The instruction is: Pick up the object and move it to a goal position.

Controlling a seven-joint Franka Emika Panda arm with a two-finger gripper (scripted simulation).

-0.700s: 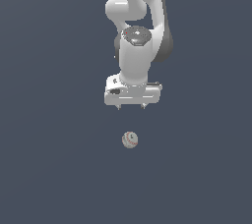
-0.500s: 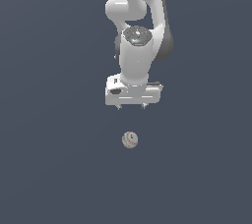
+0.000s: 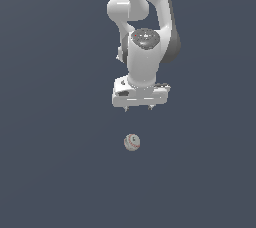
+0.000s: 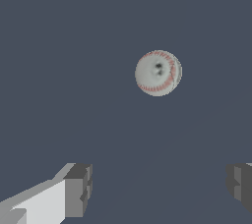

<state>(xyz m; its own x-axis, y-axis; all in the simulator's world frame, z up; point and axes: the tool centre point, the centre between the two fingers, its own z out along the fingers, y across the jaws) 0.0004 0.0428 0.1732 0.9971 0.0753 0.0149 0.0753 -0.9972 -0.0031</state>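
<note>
A small white baseball with red stitching (image 3: 132,142) rests on the dark grey floor; the wrist view shows the baseball (image 4: 158,72) as well. My gripper (image 3: 138,108) hangs above it, a little toward the exterior view's right, and does not touch it. In the wrist view my gripper (image 4: 158,188) has its two grey fingertips (image 4: 78,188) far apart with nothing between them, so it is open. The ball lies ahead of the fingertips, outside the gap.
The white arm (image 3: 145,32) rises behind the gripper toward the top of the exterior view. A plain dark grey surface (image 3: 50,172) lies all around the ball.
The gripper has shifted slightly toward the exterior view's right. The ball has stayed in place.
</note>
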